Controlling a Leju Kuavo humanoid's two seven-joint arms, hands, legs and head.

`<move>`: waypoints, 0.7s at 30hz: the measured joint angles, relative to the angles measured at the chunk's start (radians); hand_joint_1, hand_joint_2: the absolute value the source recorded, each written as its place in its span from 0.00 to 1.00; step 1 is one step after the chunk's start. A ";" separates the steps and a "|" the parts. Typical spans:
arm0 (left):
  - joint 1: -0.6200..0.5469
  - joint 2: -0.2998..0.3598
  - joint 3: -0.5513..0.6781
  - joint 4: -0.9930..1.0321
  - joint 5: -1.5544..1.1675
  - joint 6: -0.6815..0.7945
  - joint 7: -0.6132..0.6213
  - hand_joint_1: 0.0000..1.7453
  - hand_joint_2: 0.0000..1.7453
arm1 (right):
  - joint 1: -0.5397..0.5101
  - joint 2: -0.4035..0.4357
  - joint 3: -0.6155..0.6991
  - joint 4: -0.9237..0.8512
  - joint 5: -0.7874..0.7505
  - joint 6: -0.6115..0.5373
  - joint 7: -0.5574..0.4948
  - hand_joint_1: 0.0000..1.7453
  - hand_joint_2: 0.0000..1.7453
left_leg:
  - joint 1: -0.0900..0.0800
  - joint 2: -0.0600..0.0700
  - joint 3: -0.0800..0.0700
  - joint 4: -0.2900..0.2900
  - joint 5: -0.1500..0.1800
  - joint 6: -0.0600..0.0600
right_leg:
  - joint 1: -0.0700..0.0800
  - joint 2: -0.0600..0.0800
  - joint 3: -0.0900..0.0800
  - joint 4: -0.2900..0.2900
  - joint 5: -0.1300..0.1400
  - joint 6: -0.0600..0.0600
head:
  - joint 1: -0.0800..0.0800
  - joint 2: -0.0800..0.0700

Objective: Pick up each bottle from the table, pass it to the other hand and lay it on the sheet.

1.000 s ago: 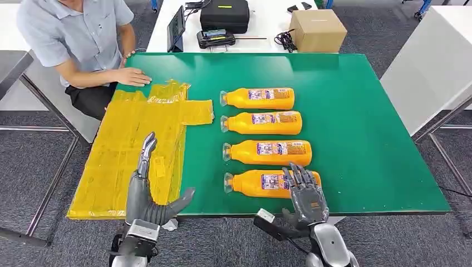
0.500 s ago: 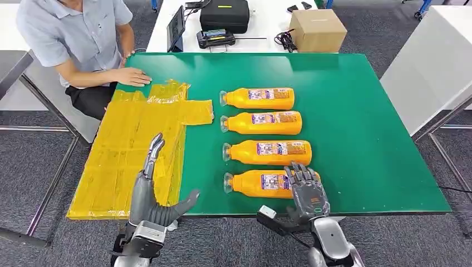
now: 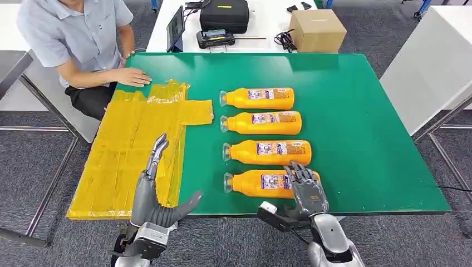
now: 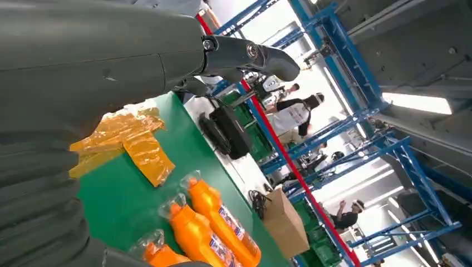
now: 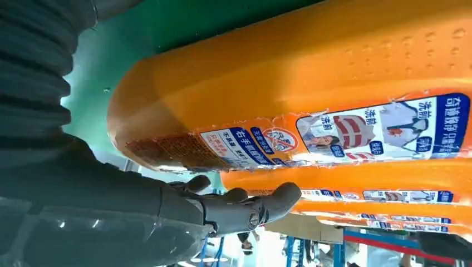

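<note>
Right hand [image 3: 305, 192]: fingers apart, over the nearest bottle's [image 3: 261, 183] base, nothing gripped.
Left hand [image 3: 151, 194]: fingers spread, holding nothing, above the yellow sheet [image 3: 128, 144].
Bottles: four in a row on the green surface [image 3: 362, 139].

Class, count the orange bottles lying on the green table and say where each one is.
4, lying in a column right of the yellow sheet: farthest bottle, second bottle, third bottle, and nearest bottle, its base end under the right hand. None on the sheet.
</note>
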 measured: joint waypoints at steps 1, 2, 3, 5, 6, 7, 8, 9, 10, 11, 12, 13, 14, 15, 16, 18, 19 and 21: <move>0.000 0.000 0.000 0.000 -0.001 0.000 0.000 0.00 1.00 | -0.003 -0.001 0.000 0.005 0.003 0.000 0.004 0.00 1.00 | 0.000 0.000 0.000 0.000 0.000 0.000 | 0.000 0.000 0.000 0.000 0.000 0.000 | 0.000 0.000; 0.000 0.000 0.000 0.000 -0.001 0.000 0.000 0.00 1.00 | -0.007 -0.002 0.000 0.009 0.013 0.000 0.011 0.00 1.00 | 0.000 0.000 0.001 0.000 0.000 0.000 | 0.000 0.000 0.001 0.000 0.000 0.000 | 0.000 0.000; 0.000 0.000 0.000 0.000 -0.003 0.000 0.000 0.00 1.00 | -0.010 -0.003 0.000 0.014 0.024 -0.002 0.016 0.00 1.00 | 0.000 0.000 0.001 0.000 0.000 0.000 | 0.000 0.000 0.001 0.000 0.000 0.000 | 0.000 0.000; 0.000 0.000 0.000 0.000 -0.006 0.000 0.001 0.00 1.00 | -0.017 -0.003 0.000 0.024 0.037 -0.003 0.022 0.00 1.00 | 0.000 0.000 0.002 0.000 0.000 0.000 | 0.000 0.000 0.002 0.000 0.000 0.000 | 0.000 0.000; 0.000 0.000 0.000 0.000 -0.010 0.000 0.001 0.00 1.00 | -0.022 -0.004 0.000 0.029 0.039 -0.003 0.024 0.00 1.00 | 0.000 0.000 0.003 0.000 0.000 0.000 | 0.000 0.000 0.003 0.000 0.000 0.000 | 0.000 0.000; 0.000 0.000 0.000 0.000 -0.010 0.000 0.001 0.00 1.00 | -0.027 -0.004 0.000 0.034 0.042 -0.002 0.026 0.00 1.00 | 0.000 0.000 0.003 0.000 0.000 0.000 | 0.000 0.000 0.003 0.000 0.000 0.000 | 0.000 0.000; 0.000 0.000 0.000 0.000 -0.010 0.000 0.001 0.00 1.00 | -0.031 -0.005 0.000 0.040 0.046 -0.002 0.026 0.00 1.00 | 0.000 0.000 0.003 0.000 0.000 0.000 | 0.000 0.000 0.003 0.000 0.000 0.000 | 0.000 0.000; 0.000 0.000 0.000 0.000 -0.011 0.000 0.001 0.00 1.00 | -0.035 -0.006 0.001 0.043 0.051 -0.002 0.026 0.00 1.00 | 0.000 0.000 0.004 0.000 0.000 0.000 | 0.000 0.000 0.004 0.000 0.000 0.000 | 0.000 0.000; 0.000 0.000 0.000 -0.001 -0.011 0.000 0.001 0.00 1.00 | -0.039 -0.007 0.002 0.047 0.053 -0.002 0.026 0.00 1.00 | 0.000 0.000 0.004 0.000 0.000 0.000 | 0.000 0.000 0.004 0.000 0.000 0.000 | 0.000 0.000; 0.000 0.000 0.000 -0.001 -0.012 0.000 0.001 0.00 1.00 | -0.043 -0.008 0.005 0.051 0.055 -0.002 0.026 0.00 1.00 | 0.000 0.000 0.004 0.000 0.000 0.000 | 0.000 0.000 0.005 0.000 0.000 0.000 | 0.000 0.000; 0.000 0.000 0.000 -0.002 -0.012 0.000 0.001 0.00 1.00 | -0.046 -0.010 0.008 0.054 0.056 -0.003 0.027 0.00 1.00 | 0.000 0.000 0.005 0.000 0.000 0.001 | 0.000 0.000 0.005 0.000 0.000 0.000 | 0.000 0.000; 0.000 0.000 0.000 -0.003 -0.012 0.000 0.001 0.00 1.00 | -0.051 -0.010 0.010 0.057 0.060 -0.003 0.029 0.00 1.00 | 0.000 0.000 0.005 0.000 0.001 0.001 | 0.000 0.000 0.005 0.000 0.000 0.000 | 0.000 0.000; 0.000 0.000 0.000 -0.005 -0.012 0.000 0.001 0.00 1.00 | -0.056 -0.011 0.011 0.061 0.061 -0.003 0.032 0.00 1.00 | 0.000 0.000 0.005 0.000 0.001 0.001 | 0.000 0.000 0.005 0.000 0.000 0.000 | 0.000 0.000; 0.000 0.001 -0.001 -0.005 -0.012 0.000 0.001 0.00 1.00 | -0.060 -0.011 0.013 0.064 0.064 -0.003 0.034 0.00 1.00 | 0.000 0.000 0.005 0.000 0.001 0.001 | 0.000 0.000 0.005 0.000 0.000 0.000 | 0.000 0.000; 0.000 0.001 -0.001 -0.005 -0.012 0.000 0.001 0.00 1.00 | -0.063 -0.011 0.014 0.068 0.064 -0.003 0.035 0.00 1.00 | 0.000 0.000 0.005 0.000 0.001 0.001 | 0.000 0.000 0.005 0.000 0.000 0.000 | 0.000 0.000; 0.000 0.002 -0.003 -0.005 -0.012 0.000 0.002 0.00 1.00 | -0.070 -0.011 0.015 0.077 0.065 -0.001 0.036 0.00 1.00 | 0.000 0.000 0.005 0.000 0.001 0.001 | 0.000 0.000 0.006 0.000 0.000 0.000 | 0.000 0.000; 0.000 0.002 -0.004 -0.005 -0.012 0.000 0.002 0.00 1.00 | -0.072 -0.011 0.016 0.081 0.065 0.000 0.036 0.00 1.00 | 0.000 0.000 0.005 0.000 0.001 0.001 | 0.000 0.000 0.006 0.000 0.000 0.000 | 0.000 0.000; 0.000 0.002 -0.005 -0.005 -0.012 0.000 0.002 0.00 1.00 | -0.076 -0.011 0.016 0.090 0.064 0.003 0.036 0.00 1.00 | 0.000 0.000 0.005 0.000 0.001 0.001 | 0.000 0.000 0.006 0.000 0.000 0.000 | 0.000 0.000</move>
